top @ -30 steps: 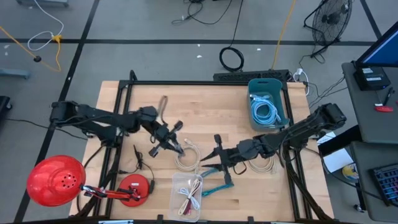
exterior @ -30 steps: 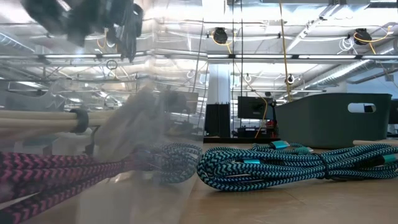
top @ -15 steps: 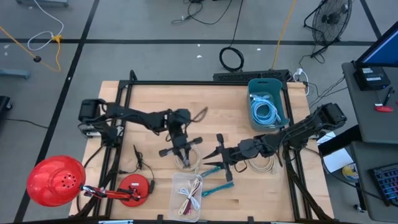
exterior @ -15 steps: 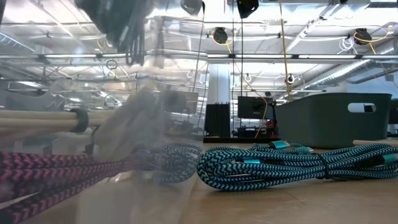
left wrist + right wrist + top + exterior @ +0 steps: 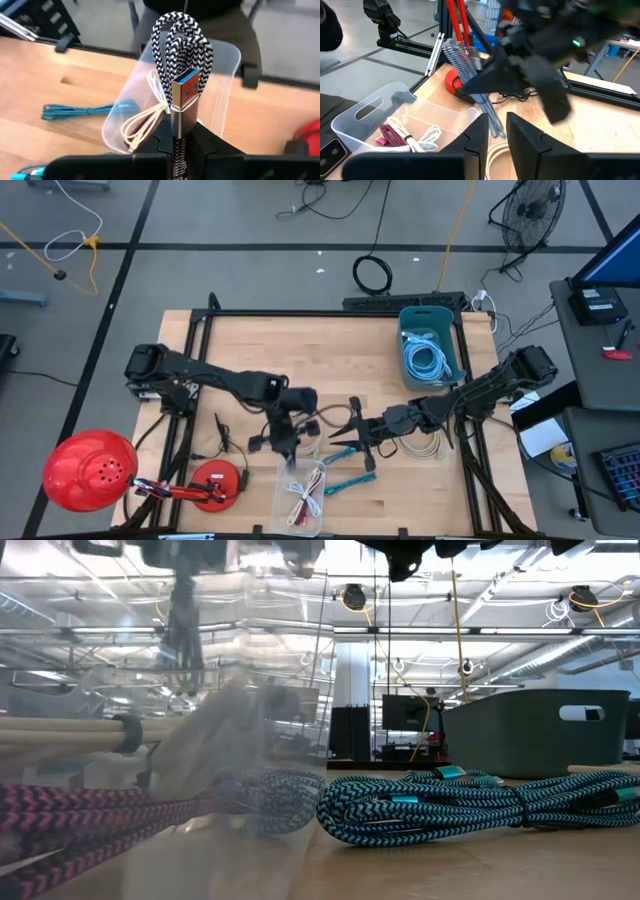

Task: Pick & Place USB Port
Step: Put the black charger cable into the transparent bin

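Holding a black-and-white braided USB cable (image 5: 181, 47) by its metal plug, the left pincer (image 5: 178, 145) is clamped shut on it, with the looped bundle standing up just past its fingertips. Directly beyond and below that bundle lies the clear plastic bin (image 5: 224, 57), which already holds a white cable (image 5: 145, 122) and a pink one. In my judgement the step in hand is the drop. It would go best with the bundle centred over the bin's open part before letting go, low enough that the springy loops do not bounce over the rim.

The right pincer (image 5: 496, 131) sits just beyond the bin's far edge, a little to the right of the left one. Its fingers stand slightly apart with nothing visibly between them, over a coil of cream cable (image 5: 496, 154). A teal cable (image 5: 350, 479) lies on the tabletop (image 5: 350, 350) just beside the bin.

Half a second ago the left pincer was over the cream coil. It has since swung down to the bin's edge. The right arm has barely shifted.
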Controlling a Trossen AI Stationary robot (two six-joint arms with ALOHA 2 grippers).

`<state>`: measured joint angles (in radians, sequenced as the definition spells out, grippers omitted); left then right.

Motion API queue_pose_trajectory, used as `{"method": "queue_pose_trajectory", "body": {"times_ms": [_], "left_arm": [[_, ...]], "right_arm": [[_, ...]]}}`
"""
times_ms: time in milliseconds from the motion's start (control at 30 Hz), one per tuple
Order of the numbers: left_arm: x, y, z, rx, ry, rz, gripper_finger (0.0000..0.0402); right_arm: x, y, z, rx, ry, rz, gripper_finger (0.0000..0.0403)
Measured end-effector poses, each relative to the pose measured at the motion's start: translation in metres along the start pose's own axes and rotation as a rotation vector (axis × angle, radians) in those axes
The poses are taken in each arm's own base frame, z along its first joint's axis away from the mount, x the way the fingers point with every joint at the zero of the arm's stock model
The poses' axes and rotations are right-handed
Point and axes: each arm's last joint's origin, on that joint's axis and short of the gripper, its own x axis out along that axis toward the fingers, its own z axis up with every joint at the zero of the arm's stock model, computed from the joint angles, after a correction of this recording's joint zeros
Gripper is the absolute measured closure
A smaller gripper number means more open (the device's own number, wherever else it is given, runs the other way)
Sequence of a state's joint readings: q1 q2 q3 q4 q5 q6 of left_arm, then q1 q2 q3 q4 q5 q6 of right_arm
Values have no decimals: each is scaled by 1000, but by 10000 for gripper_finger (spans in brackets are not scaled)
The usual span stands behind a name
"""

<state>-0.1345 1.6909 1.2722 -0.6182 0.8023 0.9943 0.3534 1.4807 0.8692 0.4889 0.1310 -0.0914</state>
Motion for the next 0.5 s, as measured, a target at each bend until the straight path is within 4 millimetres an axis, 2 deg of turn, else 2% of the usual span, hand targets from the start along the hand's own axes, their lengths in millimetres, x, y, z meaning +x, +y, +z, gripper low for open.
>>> {"method": "queue_pose_trajectory", "body": {"times_ms": [300, 500], "left_arm": [[31, -16, 32, 239, 238, 90, 387], [46, -29, 44, 344, 266, 63, 383]], "right_arm": [[0, 0, -1, -3, 6, 0, 357], [0, 0, -1, -5, 11, -3, 360]]}}
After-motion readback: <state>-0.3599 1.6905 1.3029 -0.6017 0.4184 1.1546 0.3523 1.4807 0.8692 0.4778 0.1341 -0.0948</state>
